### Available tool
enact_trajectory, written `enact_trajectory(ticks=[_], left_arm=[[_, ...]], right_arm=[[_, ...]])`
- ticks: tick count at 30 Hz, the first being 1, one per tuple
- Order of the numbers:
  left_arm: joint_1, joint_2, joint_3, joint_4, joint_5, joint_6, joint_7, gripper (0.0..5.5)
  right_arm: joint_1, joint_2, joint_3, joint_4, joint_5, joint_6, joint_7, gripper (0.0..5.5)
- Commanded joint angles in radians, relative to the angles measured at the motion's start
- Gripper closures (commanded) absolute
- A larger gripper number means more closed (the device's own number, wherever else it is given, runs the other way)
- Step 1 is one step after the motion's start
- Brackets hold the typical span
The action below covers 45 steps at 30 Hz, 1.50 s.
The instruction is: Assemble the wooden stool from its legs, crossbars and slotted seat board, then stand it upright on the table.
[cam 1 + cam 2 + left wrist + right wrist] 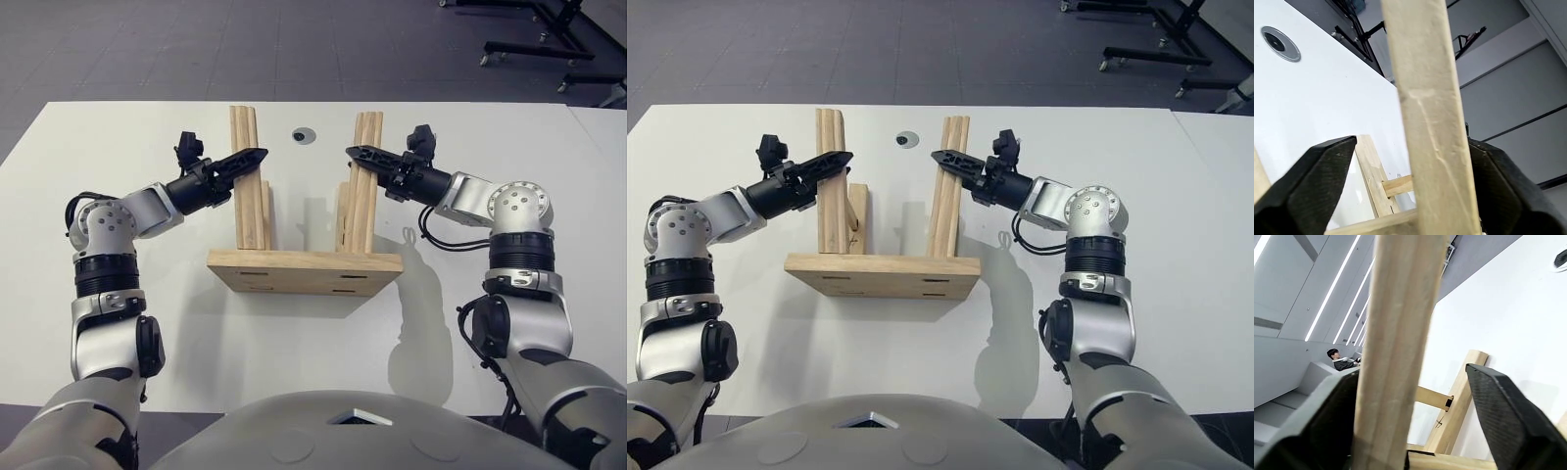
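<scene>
The stool (304, 272) is resting on its side at the counter's (118, 147) middle, as the left tool (261, 155) and right tool (352, 151) are loosely straddling its legs (251, 201), fingers apart, unclamped.

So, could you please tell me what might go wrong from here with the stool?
The left gripper straddles the left leg and the right gripper the right leg, each with a gap beside one finger. That loose hold could let the stool slip or swing when turned. Uneven pulls by the two arms might also lever the legs out of the seat board or loosen the crossbar.
</scene>
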Motion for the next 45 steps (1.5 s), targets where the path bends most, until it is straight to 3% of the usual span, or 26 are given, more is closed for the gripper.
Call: enact_trajectory(ticks=[1, 8, 13, 18, 21, 23, 25, 28, 31, 34, 38, 45], left_arm=[[-0.033, 0.0, 0.036, 0.032, 0.018, 0.016, 0.03, 1.16], [-0.123, -0.024, 0.141, 0.08, -0.014, 0.011, 0.078, 0.17], [-0.198, -0.007, 0.223, 0.122, -0.016, -0.019, 0.14, 0.13], [-0.329, 0.143, 0.265, 0.458, 0.148, -0.269, 0.125, 0.13], [-0.35, 0.299, 0.261, 0.572, 0.262, -0.441, 0.044, 0.13], [-0.281, 0.41, 0.19, 0.511, 0.359, -0.541, -0.145, 0.13], [-0.058, 0.534, 0.12, 0.292, 0.436, -0.67, -0.442, 0.13], [0.382, 0.651, 0.132, 0.01, 0.469, -0.807, -0.854, 0.13], [0.637, 0.641, 0.1, -0.198, 0.478, -0.841, -0.988, 0.13], [0.692, 0.548, -0.027, -0.318, 0.511, -0.84, -0.956, 0.13], [0.611, 0.403, -0.206, -0.298, 0.605, -0.873, -0.849, 0.13], [0.506, 0.257, -0.332, -0.164, 0.692, -0.902, -0.746, 0.13]], right_arm=[[-0.033, -0.018, -0.024, 0.026, -0.026, -0.009, 0.009, 1.37], [-0.119, 0.002, -0.11, 0.106, -0.014, -0.025, -0.01, 0.15], [-0.25, -0.041, -0.193, 0.221, -0.03, -0.078, -0.034, 0.11], [-0.445, -0.216, -0.285, 0.525, -0.119, -0.341, -0.051, 0.11], [-0.469, -0.36, -0.243, 0.587, -0.23, -0.471, 0.05, 0.11], [-0.378, -0.446, -0.119, 0.491, -0.354, -0.563, 0.233, 0.11], [-0.163, -0.55, 0.006, 0.27, -0.443, -0.672, 0.498, 0.11], [0.221, -0.678, 0.04, -0.015, -0.505, -0.897, 0.804, 0.11], [0.448, -0.732, 0.07, -0.184, -0.483, -0.912, 0.957, 0.11], [0.562, -0.698, 0.192, -0.333, -0.465, -0.838, 0.981, 0.11], [0.606, -0.532, 0.318, -0.429, -0.475, -0.758, 0.881, 0.11], [0.577, -0.283, 0.431, -0.387, -0.541, -0.743, 0.668, 0.11]])
